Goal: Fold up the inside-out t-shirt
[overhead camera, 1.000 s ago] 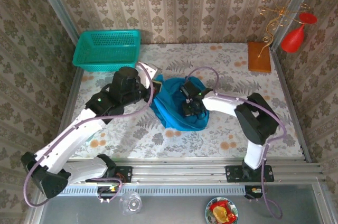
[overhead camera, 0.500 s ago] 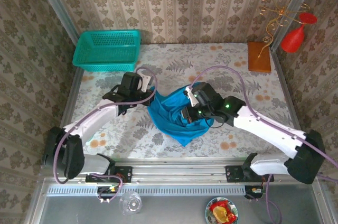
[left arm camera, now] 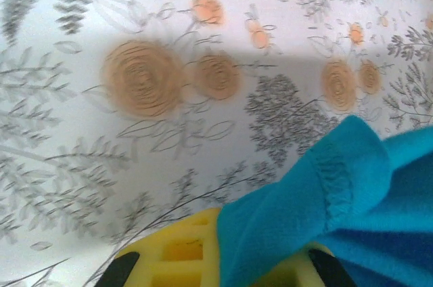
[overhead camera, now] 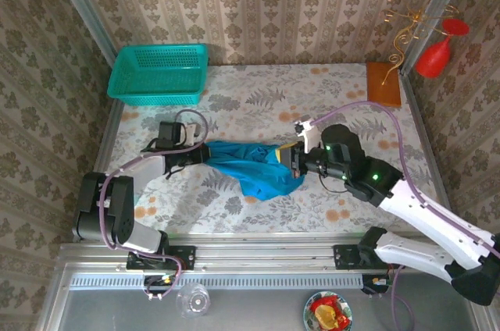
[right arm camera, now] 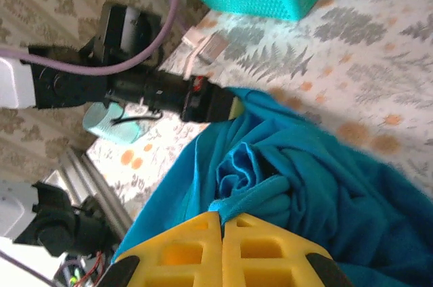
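The teal-blue inside-out t-shirt point(overhead camera: 248, 164) hangs stretched in a crumpled band between my two grippers over the middle of the table. My left gripper point(overhead camera: 206, 151) is shut on its left end; in the left wrist view a hemmed edge of the t-shirt point(left arm camera: 352, 185) comes out from between the yellow fingers point(left arm camera: 172, 253). My right gripper point(overhead camera: 287, 158) is shut on the right end. In the right wrist view its yellow fingertips point(right arm camera: 203, 233) pinch a fold of the t-shirt point(right arm camera: 325, 185), with the left gripper point(right arm camera: 230, 106) at the far end of the cloth.
A turquoise mesh basket point(overhead camera: 158, 73) stands at the back left of the flowered tablecloth point(overhead camera: 328, 89). An orange-brown block point(overhead camera: 383, 83) and a red glass on a gold wire stand point(overhead camera: 433, 54) are at the back right. The metal rail point(overhead camera: 258, 249) runs along the near edge.
Both grippers have moved apart, the left one leftwards and the right one upwards. The t-shirt has gone from a bunched heap to a stretched band between them.
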Robot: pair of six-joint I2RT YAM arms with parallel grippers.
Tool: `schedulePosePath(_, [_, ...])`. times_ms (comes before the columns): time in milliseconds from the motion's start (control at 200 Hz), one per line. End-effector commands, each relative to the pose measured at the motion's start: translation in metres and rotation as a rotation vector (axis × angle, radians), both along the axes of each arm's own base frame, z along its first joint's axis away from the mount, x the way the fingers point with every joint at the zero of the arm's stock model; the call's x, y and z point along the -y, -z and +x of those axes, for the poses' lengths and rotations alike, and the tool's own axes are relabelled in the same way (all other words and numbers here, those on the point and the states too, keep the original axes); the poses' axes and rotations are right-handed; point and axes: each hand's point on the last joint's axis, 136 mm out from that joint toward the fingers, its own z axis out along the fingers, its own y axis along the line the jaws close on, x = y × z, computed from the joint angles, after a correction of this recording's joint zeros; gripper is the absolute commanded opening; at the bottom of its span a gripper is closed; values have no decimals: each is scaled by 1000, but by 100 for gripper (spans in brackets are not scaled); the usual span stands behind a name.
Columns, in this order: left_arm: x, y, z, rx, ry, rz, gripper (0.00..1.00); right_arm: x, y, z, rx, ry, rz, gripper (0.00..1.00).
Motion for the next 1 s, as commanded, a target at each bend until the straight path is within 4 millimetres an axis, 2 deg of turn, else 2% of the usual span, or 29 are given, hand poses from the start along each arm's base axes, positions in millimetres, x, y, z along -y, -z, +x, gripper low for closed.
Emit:
schedulePosePath(0, [-20,-7,1,7,-55,-73,0,29,-32,20,146,158,69,0])
schedulePosePath(90, [-42,-13,-3,9,-121,-115,0,62,-20,31,123,312,31,0])
schedulePosePath(160, [-61,-19,-6,33,-186,-133,0,88,-1,35,82,422,-20,0])
schedulePosePath(315, [-98,-33,-16,92,-334,-133,0,140,66,28,-62,639,-148,0])
schedulePosePath(455, [-111,-34,-26,111,-398,-110,0,181,145,10,-248,803,-250,0])
schedulePosePath(520, [-110,-31,-30,95,-397,-113,0,189,177,-1,-330,830,-278,0])
schedulePosePath(605, [-104,-27,-33,75,-375,-130,0,188,205,-12,-428,820,-291,0])
schedulePosePath(655, [-99,-26,-34,65,-353,-127,0,184,211,-16,-466,796,-294,2])
schedulePosePath(745, [-86,-28,-34,69,-309,-115,0,173,209,-18,-509,737,-299,17])
schedulePosePath(885, [-62,-31,-31,81,-230,-81,0,155,174,-9,-479,633,-291,34])
schedulePosePath(990, [-48,-31,-29,84,-188,-74,0,136,148,0,-457,548,-265,41])
